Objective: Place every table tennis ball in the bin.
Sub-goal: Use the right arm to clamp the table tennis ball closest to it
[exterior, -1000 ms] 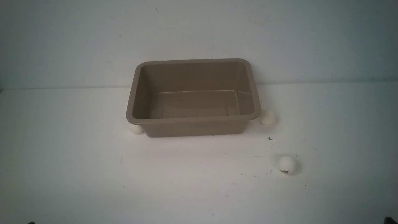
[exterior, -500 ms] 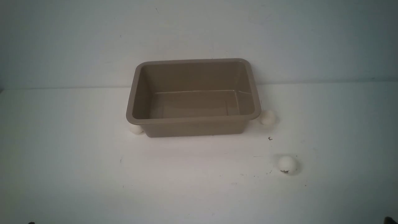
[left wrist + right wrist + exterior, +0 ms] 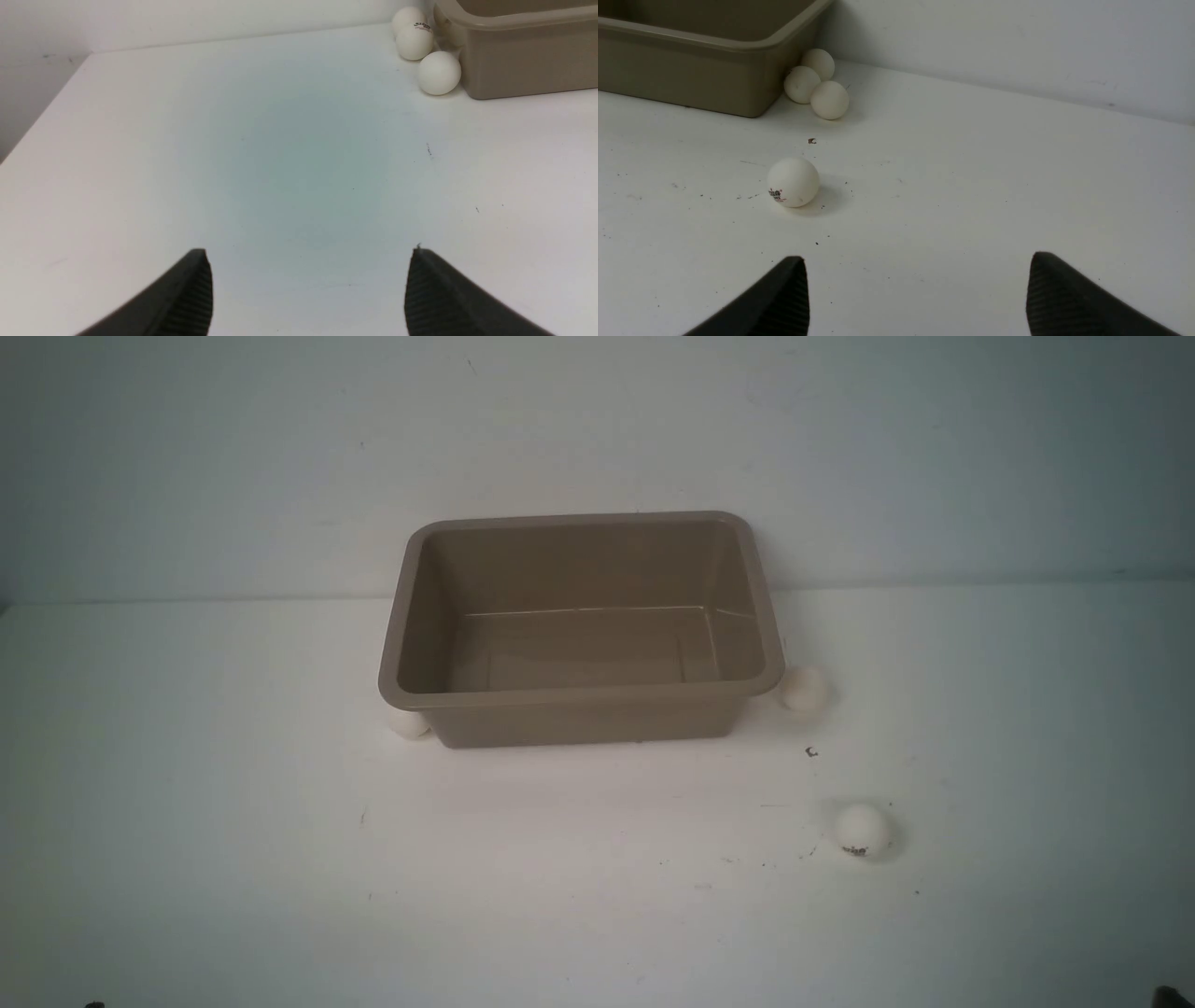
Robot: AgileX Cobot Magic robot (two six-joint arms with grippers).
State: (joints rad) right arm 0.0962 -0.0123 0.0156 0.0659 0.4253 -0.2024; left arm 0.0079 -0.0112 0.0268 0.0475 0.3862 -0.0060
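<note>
The bin [image 3: 579, 695] stands in the middle of the worktop [image 3: 187, 849], close to the back wall. You see no ball inside it, so I judge that the whole task is not yet begun.

The table tennis balls lie outside the bin. The right cluster [image 3: 802, 84] has three balls, touching each other, at the bin's right end. The left cluster [image 3: 439, 73] also has three, packed against the bin's left end and partly under the flared rim. The lone ball [image 3: 793, 182], with a printed logo, sits in the open, nearer to the right arm.

The left gripper [image 3: 308, 252] and the right gripper [image 3: 919, 256] are both over bare worktop. Their fingers [image 3: 784, 298] are wide apart and hold nothing.

Please take care with these risks:
- **Slipping out:** the balls are smooth and round. If the fingers close off-centre, a ball probably slips out and rolls away, maybe over the worktop's edge.
- **Scattering a cluster:** a finger that comes down between touching balls can push the neighbours and scatter them.
- **Hitting the bin:** near the bin wall a finger may strike the rim or shift the light bin.

The lone ball looks like the safest first pick.
</note>
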